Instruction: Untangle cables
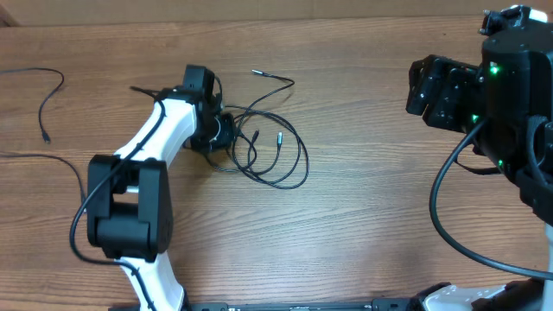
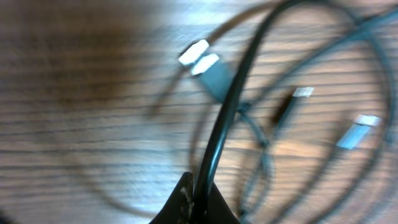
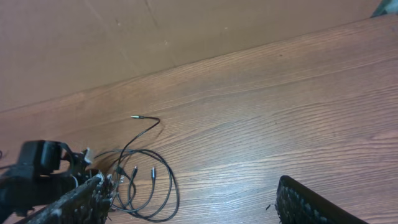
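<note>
Brown wood-grain table (image 1: 371,216) seen from overhead. Left of centre lies a loose tangle of thin black cables (image 1: 259,149), loops overlapping, silvery plugs pointing outward. A lone cable (image 1: 61,82) lies well apart at upper left.

No lettering, brand mark, label or number was legible in any of the three views, whether on the cables (image 2: 217,134) or the wooden table (image 1: 363,225).
</note>
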### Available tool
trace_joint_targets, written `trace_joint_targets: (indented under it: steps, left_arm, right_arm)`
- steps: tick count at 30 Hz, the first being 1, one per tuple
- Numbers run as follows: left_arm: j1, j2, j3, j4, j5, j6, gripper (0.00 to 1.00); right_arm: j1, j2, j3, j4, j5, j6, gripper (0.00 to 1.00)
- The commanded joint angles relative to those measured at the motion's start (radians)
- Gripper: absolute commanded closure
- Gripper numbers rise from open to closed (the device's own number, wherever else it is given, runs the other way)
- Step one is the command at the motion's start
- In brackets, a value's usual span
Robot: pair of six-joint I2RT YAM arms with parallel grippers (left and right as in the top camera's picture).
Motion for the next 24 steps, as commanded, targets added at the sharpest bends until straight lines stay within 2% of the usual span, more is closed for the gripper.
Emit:
trace_joint_targets:
  steps: [1,10,16,24]
  left_arm:
    - [-0.043,-0.181,0.114,-0.012,0.005,0.080,0.96]
    - [-0.136,-0.422,0.319,-0.026,0.013,0.132,0.96]
    - [-0.135,-0.455,0.467,-0.084,0.130,0.168,0.96]
    - [-0.135,-0.454,0.692,-0.132,0.132,0.152,0.96]
  right_arm:
    - [0.002,0.008,-0.003,0.003,-0.002,-0.013,0.18]
    - [0.002,0.040,-0.003,0.003,-0.024,-0.014,0.18]
    - [0.002,0.049,-0.003,0.003,-0.040,-0.014,0.18]
    - [0.002,0.060,-0.003,0.003,-0.184,-0.018,0.18]
